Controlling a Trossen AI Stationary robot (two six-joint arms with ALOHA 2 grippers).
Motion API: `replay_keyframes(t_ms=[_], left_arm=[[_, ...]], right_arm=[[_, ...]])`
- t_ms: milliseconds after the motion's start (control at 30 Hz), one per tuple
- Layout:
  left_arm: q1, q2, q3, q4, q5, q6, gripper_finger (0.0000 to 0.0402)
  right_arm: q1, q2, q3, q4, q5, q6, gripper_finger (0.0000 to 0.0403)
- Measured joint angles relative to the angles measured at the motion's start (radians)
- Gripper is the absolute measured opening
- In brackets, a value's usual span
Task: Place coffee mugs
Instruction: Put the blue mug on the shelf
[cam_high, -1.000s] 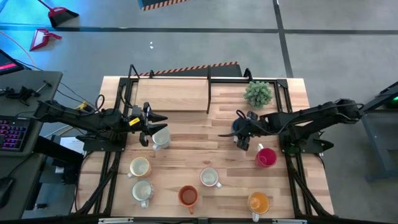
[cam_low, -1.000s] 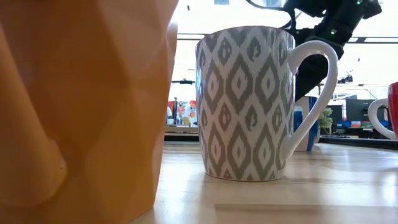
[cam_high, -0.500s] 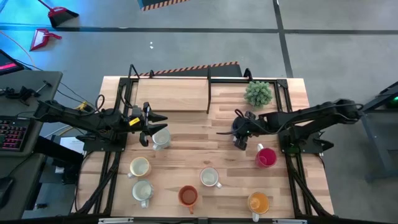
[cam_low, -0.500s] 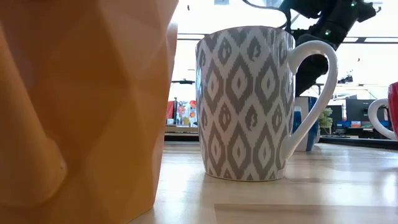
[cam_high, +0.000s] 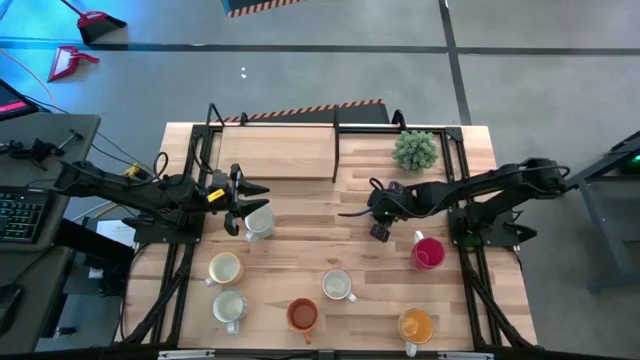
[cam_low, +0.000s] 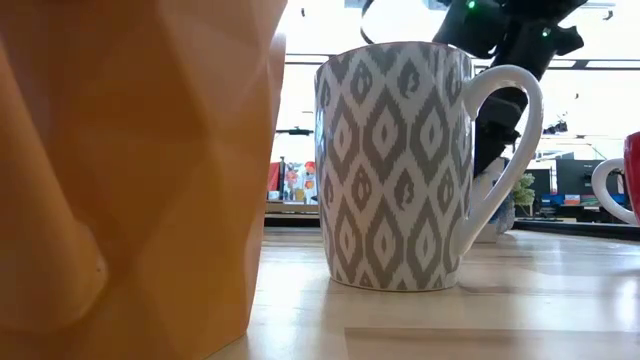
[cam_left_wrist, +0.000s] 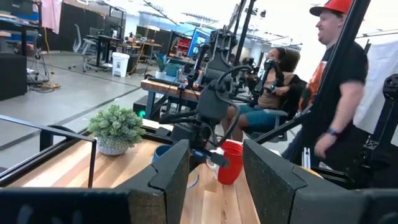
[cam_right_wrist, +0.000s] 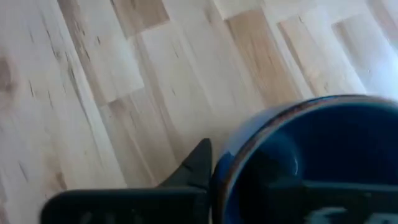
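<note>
My right gripper (cam_high: 380, 214) is at the table's middle right, shut on the blue coffee mug (cam_right_wrist: 298, 149), which it mostly hides in the high view. My left gripper (cam_high: 240, 205) stands open at the middle left. A white mug (cam_high: 258, 222) sits on the table just beside its fingertips, and nothing shows between its fingers (cam_left_wrist: 171, 180). Other mugs stand on the table nearer the front: cream (cam_high: 224, 268), white (cam_high: 229, 306), red-orange (cam_high: 302, 315), patterned grey-and-white (cam_high: 338, 285), yellow-orange (cam_high: 416, 325) and red (cam_high: 427, 252). My right gripper holds the blue mug by its rim wall (cam_right_wrist: 227, 168). One finger (cam_right_wrist: 193, 171) is outside the wall and the other reaches into the hollow. The fingers come from above, slanting down. Whether the mug's base rests on the table, I cannot tell.
A small green potted plant (cam_high: 415, 150) stands at the far right beside a raised wooden shelf (cam_high: 275, 152). Black frame rails run along both table sides. People are in the room beyond the table, in the left wrist view.
My right gripper has shifted a little toward the table's left and has shut on the blue mug's wall.
</note>
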Motion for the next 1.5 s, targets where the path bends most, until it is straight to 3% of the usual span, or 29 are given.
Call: replay_keyframes(t_ms=[300, 633, 833, 1067, 1500], left_arm=[[0.0, 0.0, 0.0, 0.005, 0.001, 0.0, 0.014], [0.0, 0.0, 0.0, 0.004, 0.001, 0.0, 0.014], [-0.001, 0.0, 0.0, 0.003, 0.009, 0.008, 0.014], [0.0, 0.0, 0.0, -0.069, 0.009, 0.008, 0.014], [-0.001, -0.01, 0.0, -0.158, 0.016, 0.012, 0.014]], right_arm=[[-0.008, -0.059, 0.045, -0.017, 0.021, -0.027, 0.0], [-0.033, -0.061, 0.384, -0.334, 0.024, -0.214, 0.0], [-0.095, -0.044, 0.537, -0.433, 0.021, -0.254, 0.0], [-0.139, 0.154, 0.789, -0.484, -0.024, -0.349, 0.0], [-0.184, 0.656, 1.527, -0.774, -0.095, -0.461, 0.0]])
